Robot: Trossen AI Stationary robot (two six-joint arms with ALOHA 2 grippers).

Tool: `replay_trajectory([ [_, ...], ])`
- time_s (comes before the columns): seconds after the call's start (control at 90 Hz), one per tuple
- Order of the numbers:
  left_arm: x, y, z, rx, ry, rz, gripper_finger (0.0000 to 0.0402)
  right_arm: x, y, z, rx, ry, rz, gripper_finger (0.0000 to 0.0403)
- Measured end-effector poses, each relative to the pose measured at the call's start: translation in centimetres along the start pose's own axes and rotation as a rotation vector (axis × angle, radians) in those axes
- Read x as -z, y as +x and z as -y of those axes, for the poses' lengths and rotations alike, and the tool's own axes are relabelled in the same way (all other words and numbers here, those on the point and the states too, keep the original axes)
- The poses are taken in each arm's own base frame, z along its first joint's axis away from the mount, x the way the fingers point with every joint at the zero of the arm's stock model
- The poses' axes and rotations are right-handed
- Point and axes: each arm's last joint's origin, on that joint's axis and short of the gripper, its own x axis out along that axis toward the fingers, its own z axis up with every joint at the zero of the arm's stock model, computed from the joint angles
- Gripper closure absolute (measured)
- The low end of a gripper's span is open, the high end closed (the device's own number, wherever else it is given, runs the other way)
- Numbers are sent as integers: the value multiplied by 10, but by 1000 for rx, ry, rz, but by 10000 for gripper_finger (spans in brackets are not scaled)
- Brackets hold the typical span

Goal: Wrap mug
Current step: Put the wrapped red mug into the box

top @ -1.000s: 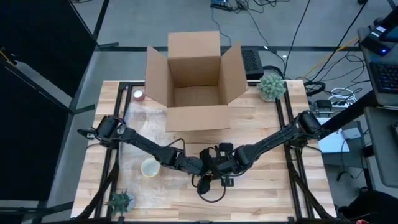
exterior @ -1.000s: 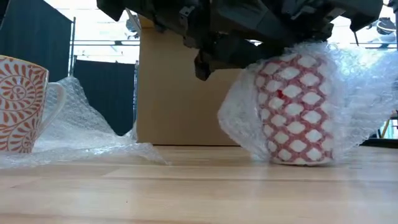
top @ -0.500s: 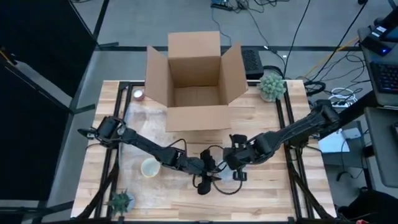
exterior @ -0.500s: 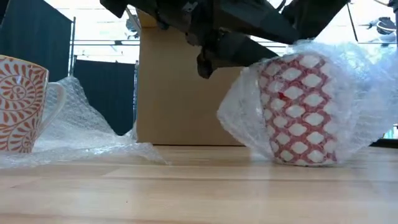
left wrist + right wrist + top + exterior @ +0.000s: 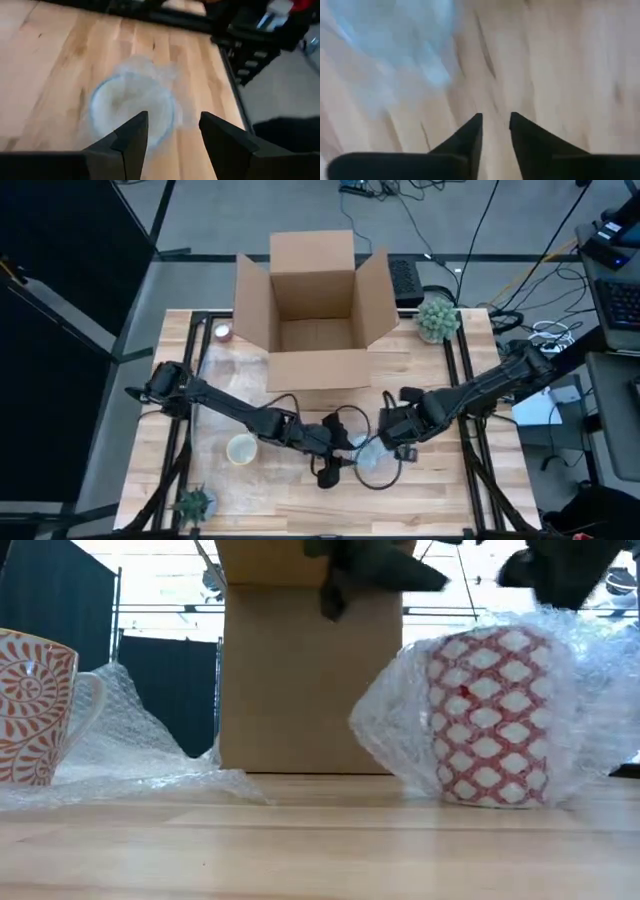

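Observation:
A red-and-white patterned mug wrapped in bubble wrap (image 5: 490,715) stands upright on its base on the wooden table, near the middle (image 5: 373,459). My left gripper (image 5: 345,448) hovers just left of it and above it, open, with the wrapped mug (image 5: 131,107) ahead of its fingers and nothing between them. My right gripper (image 5: 398,432) is to the right of the mug, over bare wood, with its fingers (image 5: 496,130) a little apart and holding nothing. The edge of the wrap (image 5: 380,45) shows off to one side of it.
A second mug with an orange pattern (image 5: 35,705) stands at the near left (image 5: 241,448) beside a loose sheet of bubble wrap (image 5: 130,745). An open cardboard box (image 5: 315,310) sits at the far middle. Small plants stand far right (image 5: 437,318) and near left (image 5: 193,503).
Both grippers have risen off the top of the wrapped mug. My right gripper has drawn away toward the table's right edge, and my left gripper stays close by the mug. The wrapped mug remains upright on the table, its wrap now standing free.

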Motion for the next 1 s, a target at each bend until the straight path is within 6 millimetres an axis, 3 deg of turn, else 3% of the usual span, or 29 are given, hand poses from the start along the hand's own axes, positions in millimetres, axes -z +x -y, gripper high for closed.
replay_trajectory([
  [0.1, -3, -22, 2, -30, 12, -51, 231, 18, -9, 0, 23, 25, 108, 277],
  [0.178, -3, -38, 4, -71, 42, -92, 231, 31, -3, -1, -35, 54, 218, 263],
  [0.467, 7, -47, 10, -109, 105, -179, 231, 72, 75, 1, -291, 139, 492, 245],
  [0.656, 16, -45, 10, -116, 59, -202, 231, 78, 107, 5, -336, 115, 637, 245],
  [1.0, 21, -47, 5, -166, -60, -253, 231, 73, 112, 0, -414, -17, 826, 245],
])
